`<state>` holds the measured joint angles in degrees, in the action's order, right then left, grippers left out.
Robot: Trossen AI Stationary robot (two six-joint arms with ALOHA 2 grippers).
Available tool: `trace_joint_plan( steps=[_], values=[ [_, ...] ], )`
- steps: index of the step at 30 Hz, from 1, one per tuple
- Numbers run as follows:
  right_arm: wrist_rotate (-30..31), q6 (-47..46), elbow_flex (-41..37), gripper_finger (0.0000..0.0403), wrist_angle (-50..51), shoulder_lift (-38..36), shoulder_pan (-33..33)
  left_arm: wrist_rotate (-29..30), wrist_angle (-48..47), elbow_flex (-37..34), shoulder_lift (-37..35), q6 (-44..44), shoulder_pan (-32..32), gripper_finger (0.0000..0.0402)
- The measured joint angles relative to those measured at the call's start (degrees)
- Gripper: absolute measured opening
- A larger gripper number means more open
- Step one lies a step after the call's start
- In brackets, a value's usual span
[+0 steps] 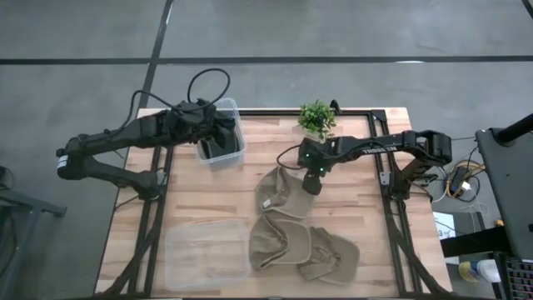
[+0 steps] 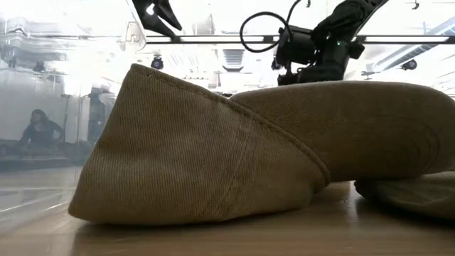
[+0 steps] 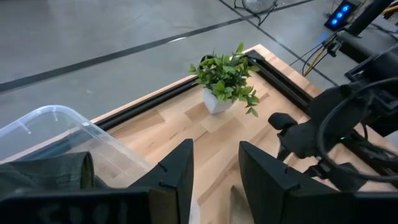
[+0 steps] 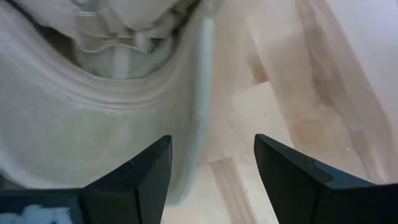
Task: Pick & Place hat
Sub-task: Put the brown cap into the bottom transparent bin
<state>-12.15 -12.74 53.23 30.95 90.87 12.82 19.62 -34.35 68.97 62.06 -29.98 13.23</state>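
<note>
Three tan hats lie on the wooden table. One hat (image 1: pixel 279 192) is near the middle, and two more (image 1: pixel 304 248) lie nearer the front edge; one of these fills the low view (image 2: pixel 213 156). My right gripper (image 1: pixel 312 185) is open and points down at the middle hat's right edge (image 4: pixel 200 93). One of its fingers (image 4: pixel 140 180) is over the cloth and the other (image 4: pixel 298 180) over bare wood. My left gripper (image 3: pixel 216 171) is open above the clear bin (image 1: pixel 221 137) at the far left, which holds dark cloth (image 3: pixel 43 177). My right gripper stands open over the middle hat's right edge (image 4: pixel 200 93), coming from above. Whether a finger touches the cloth, I cannot tell.
A small potted plant (image 1: pixel 316 117) stands at the far edge, close behind my right gripper. A flat clear lid or tray (image 1: pixel 208 254) lies at the near left. Bare wood (image 1: pixel 366 192) shows to the right of the hats.
</note>
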Motion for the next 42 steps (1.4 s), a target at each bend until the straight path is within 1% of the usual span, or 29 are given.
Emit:
trace_joint_plan(
  steps=[4, 8, 18, 23, 27, 31, 37, 40, 42],
  values=[
    [-0.8, 0.6, 0.0, 0.0219, -0.2, 0.0, 0.0, 0.0, 0.5, -0.2, 0.0, 0.0, 0.0, 0.0119],
    [-4.7, 0.8, 0.0, 0.0209, -0.6, 0.0, 0.0, 0.0, 0.9, -0.9, 0.0, 0.0, 0.0, 0.0119],
    [-4.9, 0.0, -0.2, 0.0153, -2.5, 0.0, -0.6, 0.0, 1.4, -0.9, -0.1, 0.0, 0.0, 0.0119],
    [-4.4, -0.1, -0.3, 0.0137, -2.8, 0.0, -0.6, 0.0, 1.4, -0.9, -0.1, -0.3, 0.0, 0.0119],
    [-4.4, -0.5, -0.9, 0.0136, -2.8, 0.0, -0.6, 0.0, 1.4, -0.9, -0.1, -0.4, 0.0, 0.0119],
    [-4.3, -2.2, -2.6, 0.0148, -2.8, 0.0, -0.6, 0.0, 1.4, -0.9, -0.1, -0.4, 0.0, 0.0119],
    [-4.3, -1.5, -4.7, 0.0162, -5.3, 0.0, -0.6, 0.0, 1.4, -0.9, -0.1, -0.3, 0.0, 0.0119],
    [-4.3, -0.8, -4.9, 0.0157, -7.2, 0.0, -0.6, 0.0, 1.4, -0.9, -0.1, -0.3, 0.0, 0.0119],
    [-4.5, -0.8, -4.9, 0.0145, -7.8, 0.0, -0.6, 0.0, 1.4, -0.9, -0.1, -0.3, 0.0, 0.0119]
  ],
)
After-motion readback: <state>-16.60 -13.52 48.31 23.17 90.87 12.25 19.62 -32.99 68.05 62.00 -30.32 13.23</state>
